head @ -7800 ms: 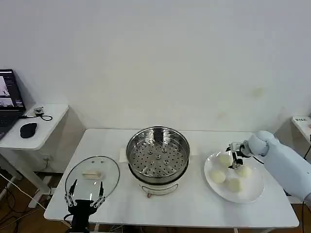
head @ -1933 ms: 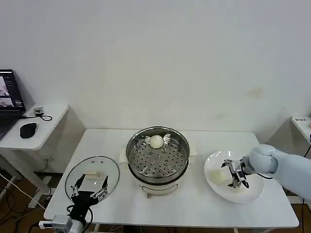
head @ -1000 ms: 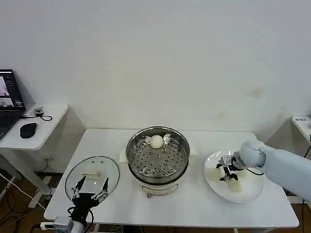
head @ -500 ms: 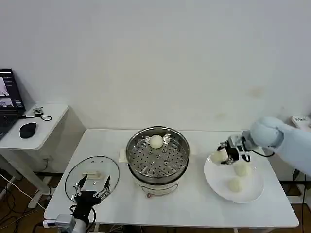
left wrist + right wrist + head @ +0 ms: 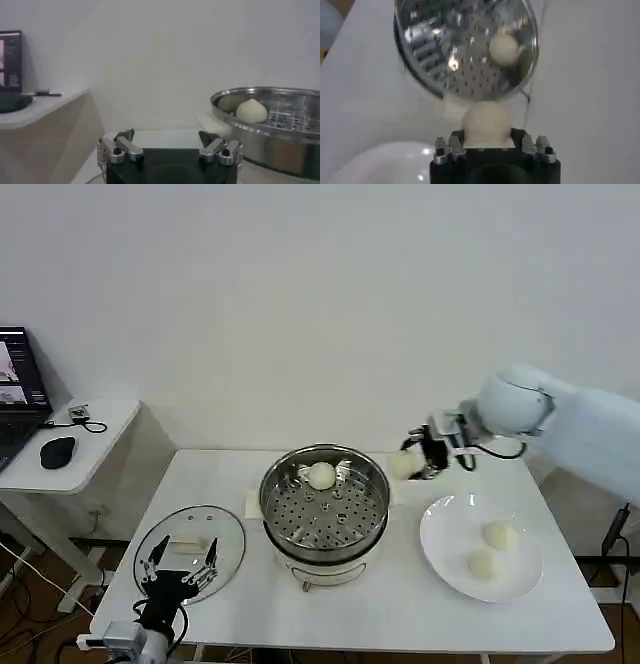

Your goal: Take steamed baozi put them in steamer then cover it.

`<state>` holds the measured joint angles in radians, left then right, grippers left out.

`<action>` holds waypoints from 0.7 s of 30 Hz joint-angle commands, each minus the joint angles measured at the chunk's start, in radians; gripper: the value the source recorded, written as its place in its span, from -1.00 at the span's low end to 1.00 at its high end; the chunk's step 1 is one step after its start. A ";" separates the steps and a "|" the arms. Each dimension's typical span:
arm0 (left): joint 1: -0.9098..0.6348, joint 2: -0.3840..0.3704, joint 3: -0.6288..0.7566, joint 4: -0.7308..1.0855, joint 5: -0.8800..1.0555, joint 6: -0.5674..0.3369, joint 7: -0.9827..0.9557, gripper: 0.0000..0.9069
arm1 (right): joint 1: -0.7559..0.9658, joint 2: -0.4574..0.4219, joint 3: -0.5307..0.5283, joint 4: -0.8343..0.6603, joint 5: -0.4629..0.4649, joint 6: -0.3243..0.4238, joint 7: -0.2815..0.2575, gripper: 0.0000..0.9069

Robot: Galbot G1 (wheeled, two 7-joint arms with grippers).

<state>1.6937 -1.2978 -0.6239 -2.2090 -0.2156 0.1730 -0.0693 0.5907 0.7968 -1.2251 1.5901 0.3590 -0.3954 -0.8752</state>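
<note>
The right gripper (image 5: 418,460) hangs in the air just beside the rim of the round, shiny stainless-steel steamer (image 5: 325,502), its fingers clamped on a small, smooth, cream-white steamed bun (image 5: 403,465). From the wrist you can see the dough swelling out a little between the fingers (image 5: 451,146), with the steamer's perforated tray (image 5: 465,50) lying ahead of and below the fingertips.

One more cream-white bun (image 5: 321,475) already sits on the holed tray, on the side farthest from me, and two others (image 5: 499,535) wait on the flat white plate (image 5: 440,544), well below and behind the gripper.

These buns look light and soft, with a matte skin that should not slip, so I'd say a gentle squeeze across the widest part of the round is the place to hold; press harder and the dough would likely dent or tear.

The left gripper (image 5: 179,563) hangs raised at the near table edge, fingers spread apart, right by the flat round glass lid (image 5: 190,545) with its pale knob. That lid looks hard, slick and breakable; the knob seems the sensible place to grasp.
</note>
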 commanded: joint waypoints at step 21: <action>0.004 0.000 -0.056 0.005 -0.006 -0.028 -0.008 1.00 | -0.093 0.533 -0.128 -0.267 0.290 -0.330 0.203 0.40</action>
<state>1.6977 -1.2979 -0.6734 -2.2050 -0.2213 0.1447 -0.0769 0.5302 1.2393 -1.3321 1.3833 0.6074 -0.6669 -0.7047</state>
